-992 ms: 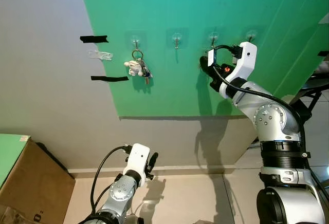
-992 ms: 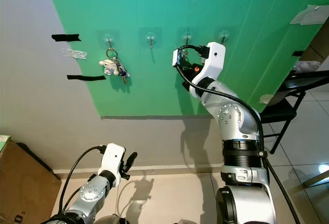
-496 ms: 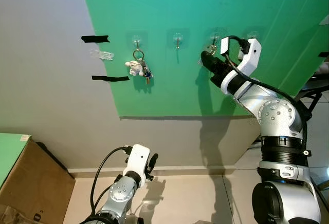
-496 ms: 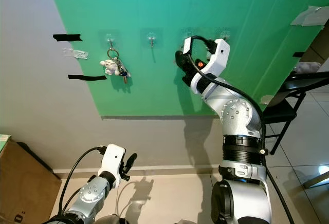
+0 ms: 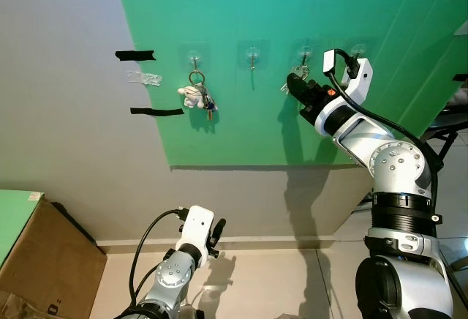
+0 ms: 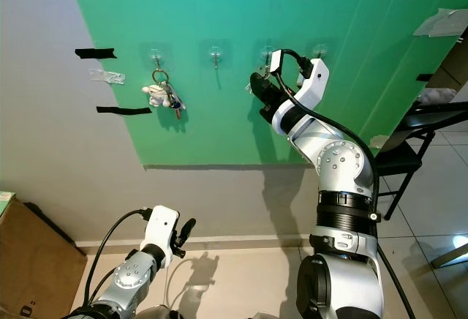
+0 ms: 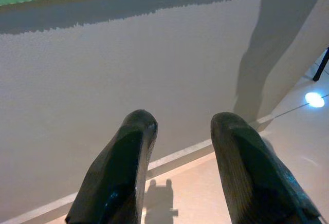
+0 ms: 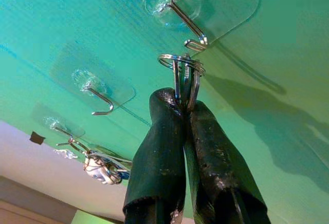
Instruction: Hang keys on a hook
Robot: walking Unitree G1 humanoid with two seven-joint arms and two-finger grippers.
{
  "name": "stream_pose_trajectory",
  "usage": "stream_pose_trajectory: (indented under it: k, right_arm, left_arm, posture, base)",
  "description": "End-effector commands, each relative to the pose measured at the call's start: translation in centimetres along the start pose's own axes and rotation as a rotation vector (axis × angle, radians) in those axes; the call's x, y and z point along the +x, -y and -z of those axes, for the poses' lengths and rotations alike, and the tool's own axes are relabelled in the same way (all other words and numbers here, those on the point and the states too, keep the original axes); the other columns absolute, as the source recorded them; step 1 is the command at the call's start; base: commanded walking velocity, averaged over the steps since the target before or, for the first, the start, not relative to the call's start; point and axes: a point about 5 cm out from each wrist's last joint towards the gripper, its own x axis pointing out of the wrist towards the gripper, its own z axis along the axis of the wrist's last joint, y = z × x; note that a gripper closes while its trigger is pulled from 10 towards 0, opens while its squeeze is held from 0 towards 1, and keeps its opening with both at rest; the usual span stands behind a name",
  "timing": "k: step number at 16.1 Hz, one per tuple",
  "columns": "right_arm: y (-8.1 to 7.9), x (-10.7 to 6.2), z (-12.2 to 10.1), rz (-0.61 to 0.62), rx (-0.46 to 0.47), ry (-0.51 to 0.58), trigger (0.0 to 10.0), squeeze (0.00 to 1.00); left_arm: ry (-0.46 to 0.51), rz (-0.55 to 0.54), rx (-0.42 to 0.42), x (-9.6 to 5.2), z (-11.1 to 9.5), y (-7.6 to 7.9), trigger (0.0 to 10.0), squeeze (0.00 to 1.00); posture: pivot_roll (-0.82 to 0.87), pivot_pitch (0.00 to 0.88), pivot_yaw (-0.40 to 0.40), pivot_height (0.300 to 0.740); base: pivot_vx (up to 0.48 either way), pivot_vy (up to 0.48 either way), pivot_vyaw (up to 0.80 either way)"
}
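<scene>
Raised since before, right gripper (image 8: 184,112) pinches keys (image 8: 182,75) beneath hook (image 8: 189,28).

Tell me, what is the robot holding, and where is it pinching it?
The right gripper pinches a key ring by its lower part, just under a hook. The left gripper holds nothing.
</scene>
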Motion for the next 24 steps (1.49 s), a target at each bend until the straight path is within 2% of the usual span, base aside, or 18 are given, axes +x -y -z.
stream_pose_trajectory:
  k: [1, 7, 10, 17, 20, 24]
  right_arm:
    - [-0.8, 0.2, -0.8, -0.019, -0.002, 0.010, 0.0, 0.00]
    - [-1.1, 0.4, -1.5, -0.025, -0.048, 0.031, 0.0, 0.00]
    - [-0.9, 0.7, -1.6, -0.010, 0.038, 0.029, 0.0, 0.00]
    - [0.0, 1.0, -0.2, 0.044, 0.145, 0.015, 0.0, 0.00]
    - [0.0, 0.9, 0.2, 0.054, 0.134, 0.014, 0.0, 0.00]
    - [0.1, 0.7, -0.2, 0.065, 0.051, 0.033, 0.0, 0.00]
  left_arm:
    - [-0.010, 0.000, -0.004, -0.1, 0.2, 0.1, 10.0, 0.00]
    - [-0.010, -0.001, -0.003, 0.0, 0.1, 0.0, 10.0, 0.00]
    - [-0.010, -0.001, -0.003, 0.0, 0.1, 0.0, 10.0, 0.00]
    - [-0.012, -0.003, -0.005, 0.0, 0.1, 0.0, 10.0, 0.00]
    - [-0.012, -0.002, -0.004, -0.1, 0.2, 0.0, 10.0, 0.00]
    - [-0.011, -0.003, -0.006, -0.1, 0.2, 0.1, 10.0, 0.00]
  posture:
    - [-0.12, 0.016, -0.030, 0.722]
    - [-0.12, 0.016, -0.028, 0.722]
    - [-0.12, 0.020, -0.026, 0.722]
    - [-0.12, 0.029, -0.025, 0.722]
    - [-0.12, 0.031, -0.024, 0.722]
    - [-0.12, 0.034, -0.025, 0.722]
  base:
    - [0.000, 0.000, 0.00]
    - [0.000, 0.000, 0.00]
    - [0.000, 0.000, 0.00]
    - [0.000, 0.000, 0.00]
    - [0.000, 0.000, 0.00]
    - [0.000, 0.000, 0.00]
